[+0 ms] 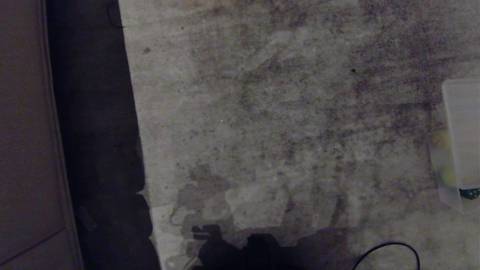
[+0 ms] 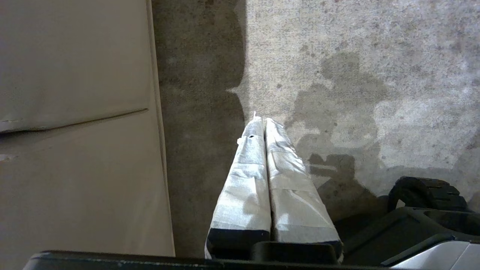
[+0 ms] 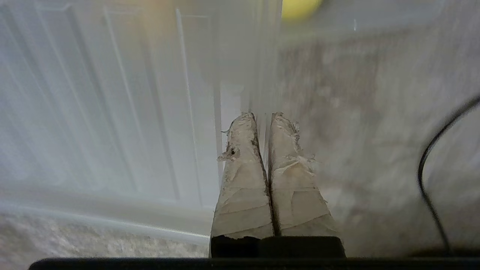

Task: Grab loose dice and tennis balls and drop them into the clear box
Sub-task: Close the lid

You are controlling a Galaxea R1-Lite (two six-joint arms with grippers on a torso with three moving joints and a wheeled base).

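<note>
Grey stained carpet (image 1: 262, 123) fills most of the head view; neither arm shows there. Clear box (image 1: 448, 168) sits at the far right edge, cut off by the frame, with a flat ribbed lid (image 1: 463, 123) held over part of it.

Risks from here:
- Right gripper (image 3: 264, 120) hangs close over the lid and the box edge, fingers closed on the lid's edge, holding it. The wrist view is smeared, I'd guess from looking through the clear plastic. A low pass could shove the box.
- Black cable (image 3: 431, 180) runs on the carpet just beside that gripper; a snag is possible.
- The box is barely in the head view, so aiming there is poor.

Contents: yellow-green blurs through the box wall, probably a tennis ball (image 1: 448, 174) or two, plus something yellowish further up. A dark green die (image 1: 470, 193) shows at the near end. Can't tell a count. One yellow-green blob in the right wrist view is too blurred to name. No loose dice or balls visible on the open carpet.

Left gripper (image 2: 264, 123) is parked near the beige furniture (image 2: 75, 112), fingers together, empty.
</note>
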